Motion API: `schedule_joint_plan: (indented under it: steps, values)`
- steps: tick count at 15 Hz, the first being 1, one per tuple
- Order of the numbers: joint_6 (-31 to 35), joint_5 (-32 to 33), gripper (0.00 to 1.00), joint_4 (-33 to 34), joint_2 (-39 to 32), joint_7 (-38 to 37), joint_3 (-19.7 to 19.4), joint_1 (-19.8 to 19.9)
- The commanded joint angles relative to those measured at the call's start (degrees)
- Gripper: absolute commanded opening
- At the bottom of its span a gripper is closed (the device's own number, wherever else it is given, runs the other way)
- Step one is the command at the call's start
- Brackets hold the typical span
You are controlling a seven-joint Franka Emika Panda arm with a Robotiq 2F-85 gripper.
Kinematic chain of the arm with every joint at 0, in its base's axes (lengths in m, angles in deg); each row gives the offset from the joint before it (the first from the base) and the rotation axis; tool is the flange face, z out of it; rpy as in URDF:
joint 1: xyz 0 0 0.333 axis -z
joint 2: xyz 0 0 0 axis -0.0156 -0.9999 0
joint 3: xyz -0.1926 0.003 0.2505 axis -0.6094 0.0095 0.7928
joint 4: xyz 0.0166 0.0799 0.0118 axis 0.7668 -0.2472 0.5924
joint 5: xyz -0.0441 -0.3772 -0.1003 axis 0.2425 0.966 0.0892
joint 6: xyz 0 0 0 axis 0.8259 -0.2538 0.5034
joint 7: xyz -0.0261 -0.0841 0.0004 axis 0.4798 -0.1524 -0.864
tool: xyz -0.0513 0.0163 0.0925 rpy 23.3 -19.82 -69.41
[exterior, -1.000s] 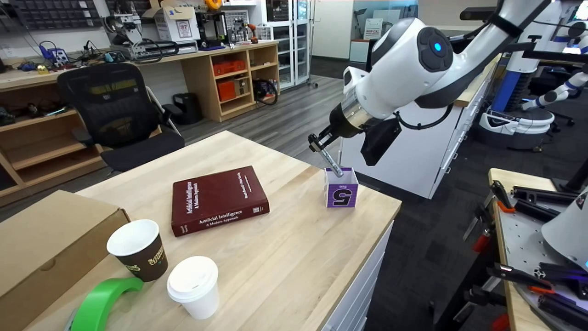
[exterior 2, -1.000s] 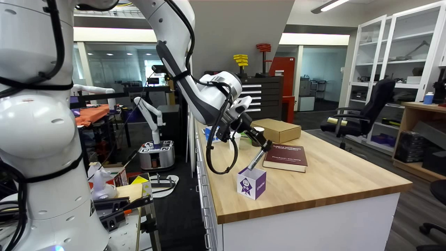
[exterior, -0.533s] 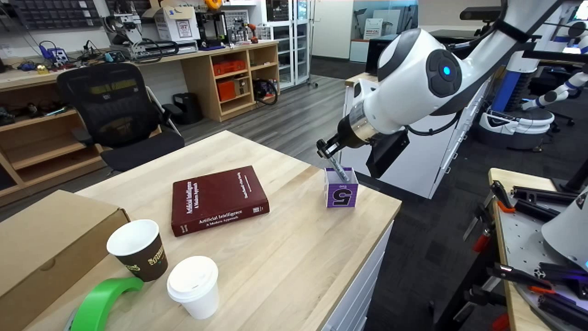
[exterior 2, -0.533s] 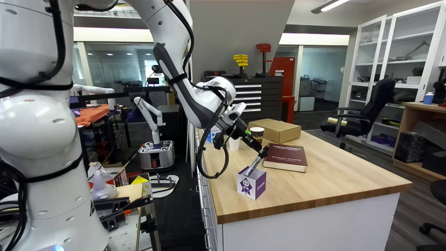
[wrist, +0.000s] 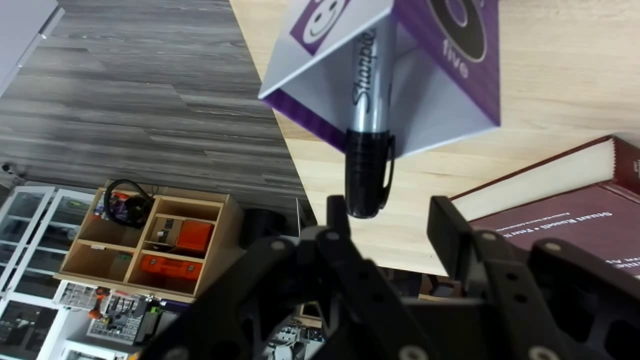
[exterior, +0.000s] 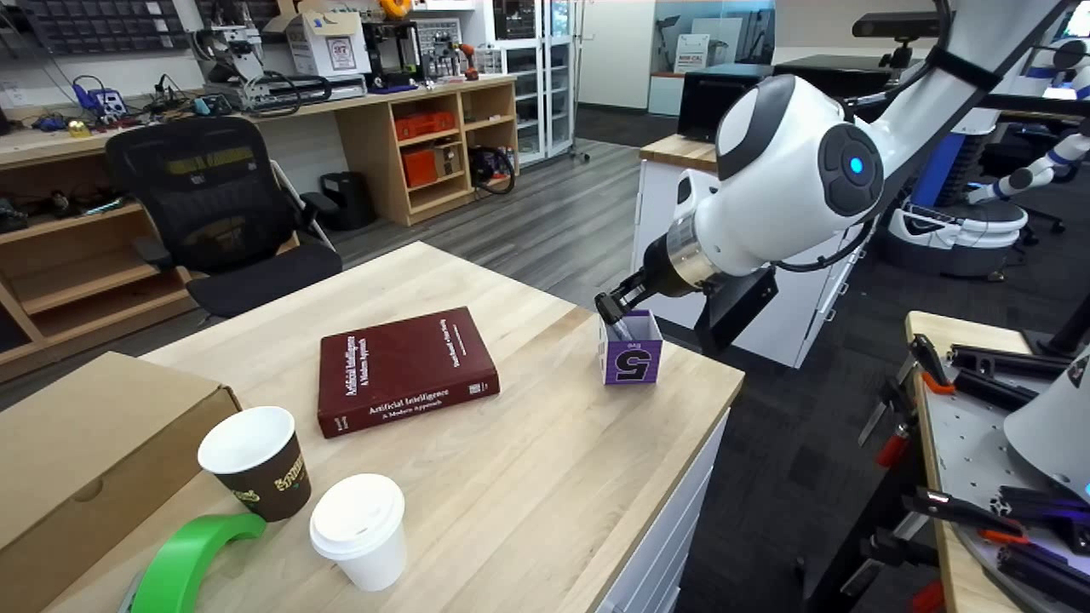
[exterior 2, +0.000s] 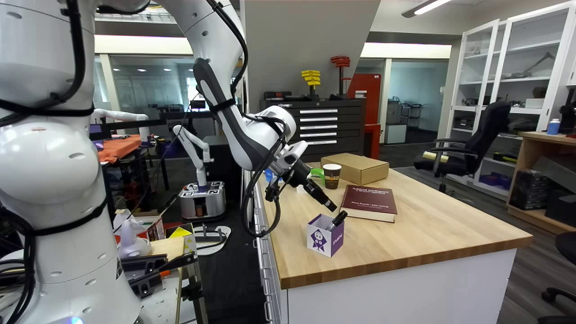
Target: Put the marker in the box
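Observation:
The purple box stands open-topped near the table corner; it also shows in an exterior view and in the wrist view. The marker stands tilted inside the box, its lower end in it. Its black cap leans over the rim and sticks out, also seen on the marker in an exterior view. My gripper is open just past the cap, with the cap close to one finger. In an exterior view a small gap shows between the gripper and the marker. The marker's lower tip is hidden by the box.
A dark red book lies beside the box. A brown paper cup, a white lidded cup, a green curved object and a large cardboard box stand farther along. The table's edges run close to the purple box.
My gripper has come down with the marker, then opened and let it go. The marker has tipped over against the box rim, and the box has shifted very slightly.

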Motion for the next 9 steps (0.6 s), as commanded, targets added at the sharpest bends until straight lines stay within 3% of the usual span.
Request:
schedule_joint_plan:
  steps: [1,2,5,9]
  values:
    - [3.78,0.42,0.76,-2.80,4.00,-2.65,0.47,0.17]
    - [1.66,-0.12,0.57,-0.36,0.40,-0.75,0.38,0.00]
    - [2.99,-0.13,0.76,-0.66,1.33,-1.01,0.54,0.00]
    - [3.01,-0.13,0.76,-0.97,1.55,-1.20,0.54,0.00]
